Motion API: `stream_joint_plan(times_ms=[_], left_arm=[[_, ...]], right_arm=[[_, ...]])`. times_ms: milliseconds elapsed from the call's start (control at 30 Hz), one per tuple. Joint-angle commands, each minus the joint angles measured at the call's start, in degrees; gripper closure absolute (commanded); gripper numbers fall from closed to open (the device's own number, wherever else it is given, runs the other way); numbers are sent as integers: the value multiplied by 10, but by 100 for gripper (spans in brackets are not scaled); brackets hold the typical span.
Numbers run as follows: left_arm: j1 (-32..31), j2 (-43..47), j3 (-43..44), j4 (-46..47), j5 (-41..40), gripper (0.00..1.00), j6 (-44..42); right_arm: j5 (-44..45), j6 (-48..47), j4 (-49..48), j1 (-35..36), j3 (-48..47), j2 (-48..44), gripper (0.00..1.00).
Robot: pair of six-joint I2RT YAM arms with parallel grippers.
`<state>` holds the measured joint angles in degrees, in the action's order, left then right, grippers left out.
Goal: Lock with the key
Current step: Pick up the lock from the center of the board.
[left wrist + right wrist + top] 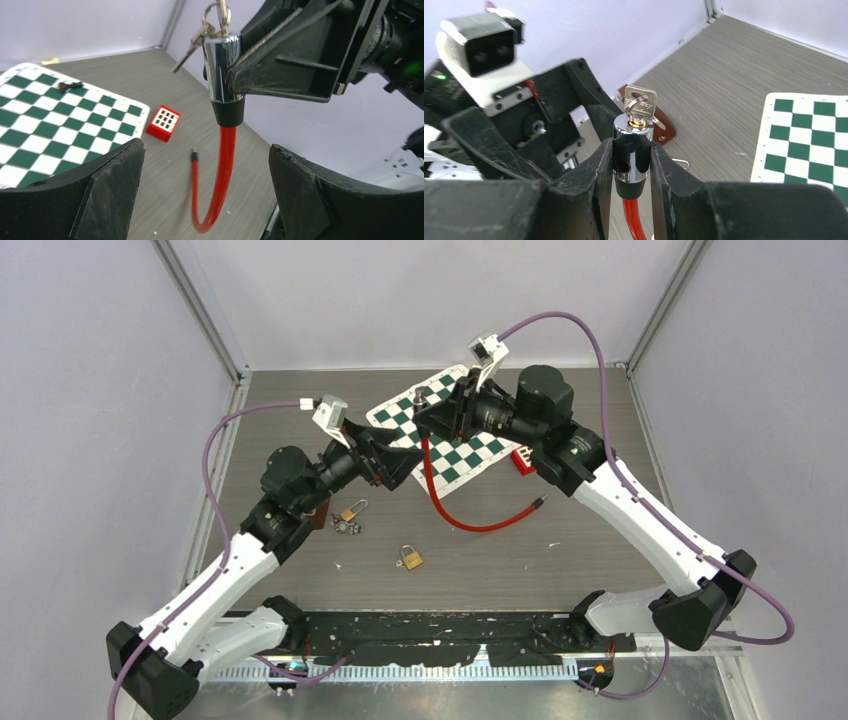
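A red cable lock has a chrome cylinder (633, 150) with a key (640, 102) standing in its top end. My right gripper (633, 156) is shut on the cylinder and holds it upright above the table, over the mat's near edge (426, 406). The red cable (470, 522) hangs down from it and curves across the table to its free metal tip (540, 502). In the left wrist view the cylinder (222, 65) and key ring (219, 14) are above and ahead of my left gripper (207, 195). That gripper is open and empty, close to the left of the cylinder (392, 455).
A green-and-white checkered mat (470, 445) lies at the back centre with a small dark piece (70, 86) on it. A red perforated block (522, 460) sits at its right corner. Two brass padlocks (352, 510) (410, 558) and a brown tag (320, 515) lie at front left.
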<state>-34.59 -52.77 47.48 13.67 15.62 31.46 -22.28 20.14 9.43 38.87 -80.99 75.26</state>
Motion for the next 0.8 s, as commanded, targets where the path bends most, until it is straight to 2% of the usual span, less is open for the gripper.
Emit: stream_joint_plan(times_ms=[0, 133, 400, 533, 700, 767], left_arm=[[9, -26, 44, 75, 105, 12, 30], [15, -55, 69, 112, 156, 19, 66], [31, -115, 101, 211, 248, 48, 166], [31, -131, 106, 238, 276, 53, 186], [31, -143, 108, 255, 306, 54, 197], [31, -146, 108, 259, 311, 59, 200]], right_arm=[[-41, 50, -90, -6, -3, -38, 95], [-51, 59, -113, -7, 1, -49, 95], [-54, 77, -165, -8, 45, -78, 95], [-45, 83, -185, -9, 56, -87, 95], [-25, 87, -205, -8, 63, -96, 95], [-23, 88, -206, -9, 61, -95, 95]])
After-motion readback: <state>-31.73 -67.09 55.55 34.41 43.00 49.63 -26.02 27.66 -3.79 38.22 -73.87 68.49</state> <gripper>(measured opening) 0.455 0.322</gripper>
